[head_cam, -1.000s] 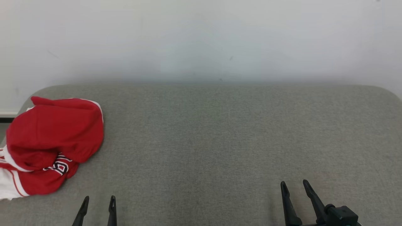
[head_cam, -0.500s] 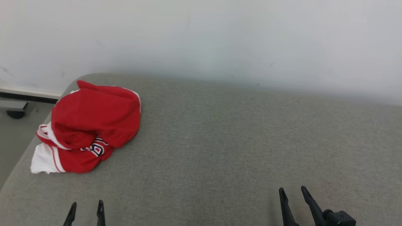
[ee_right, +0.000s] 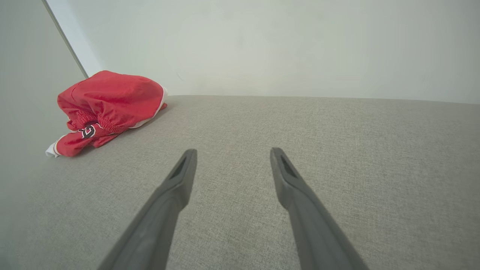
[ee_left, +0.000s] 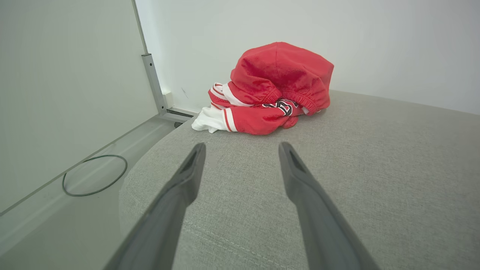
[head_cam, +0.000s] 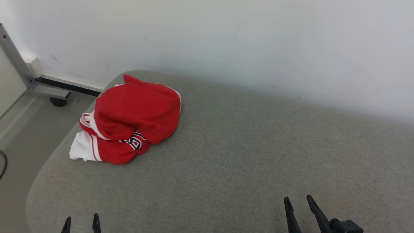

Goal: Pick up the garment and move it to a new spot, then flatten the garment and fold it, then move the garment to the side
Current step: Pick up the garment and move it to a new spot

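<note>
Left wrist view: the crumpled garment [ee_left: 277, 78] is faced ahead of the fingers of the left gripper [ee_left: 242, 146], which are held apart and empty like those of the right gripper [ee_right: 233, 150], presumably for pickup.

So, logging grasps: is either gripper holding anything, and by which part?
Nothing: left gripper and right gripper are open, clear of the crumpled red-and-white fabric garment.

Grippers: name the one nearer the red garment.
The left gripper; the red garment lies ahead of it, while the right gripper sits far aside.
</note>
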`<state>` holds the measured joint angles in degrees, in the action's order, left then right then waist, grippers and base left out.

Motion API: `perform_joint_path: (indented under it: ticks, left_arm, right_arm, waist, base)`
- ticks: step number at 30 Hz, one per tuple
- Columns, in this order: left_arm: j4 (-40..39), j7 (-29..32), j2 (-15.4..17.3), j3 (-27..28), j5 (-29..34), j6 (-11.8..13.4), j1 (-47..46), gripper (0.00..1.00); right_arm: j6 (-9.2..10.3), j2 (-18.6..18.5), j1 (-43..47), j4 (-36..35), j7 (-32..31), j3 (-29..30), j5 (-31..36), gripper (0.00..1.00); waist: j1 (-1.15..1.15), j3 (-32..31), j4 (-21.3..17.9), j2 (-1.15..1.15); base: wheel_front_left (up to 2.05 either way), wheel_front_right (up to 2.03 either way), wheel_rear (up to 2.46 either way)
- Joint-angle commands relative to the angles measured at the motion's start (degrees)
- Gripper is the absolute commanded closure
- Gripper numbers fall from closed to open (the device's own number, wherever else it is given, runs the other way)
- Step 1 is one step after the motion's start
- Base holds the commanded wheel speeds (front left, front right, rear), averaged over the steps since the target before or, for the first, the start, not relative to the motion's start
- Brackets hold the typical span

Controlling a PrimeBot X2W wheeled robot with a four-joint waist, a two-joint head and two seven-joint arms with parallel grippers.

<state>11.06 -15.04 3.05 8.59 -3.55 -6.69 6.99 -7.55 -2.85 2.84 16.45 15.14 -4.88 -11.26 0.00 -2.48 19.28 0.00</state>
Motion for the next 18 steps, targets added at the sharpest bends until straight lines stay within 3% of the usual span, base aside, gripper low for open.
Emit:
perform_joint_path:
  ticks: [1,11,18]
  left_arm:
    - [0.04,-0.12,-0.12,0.23,-0.01,0.16,0.71,0.0]
    - [0.23,-0.12,-0.17,0.45,0.47,1.05,1.21,0.0]
    - [-0.36,-0.12,-0.19,0.91,0.3,1.62,1.79,0.0]
  right_arm:
    - [0.12,-0.05,0.71,0.06,0.12,-0.19,-0.3,0.0]
    - [0.12,-0.06,0.91,0.23,0.11,-0.78,-0.39,0.0]
    - [0.12,-0.06,-0.01,0.44,0.11,-1.73,-0.24,0.0]
  waist:
    - [0.0,-0.44,1.45,0.0]
    - [0.0,-1.33,5.74,0.0]
    - [0.0,-1.16,6.65,0.0]
  base:
    - [0.0,0.0,0.0]
    - [0.0,0.0,0.0]
    - [0.0,0.0,0.0]
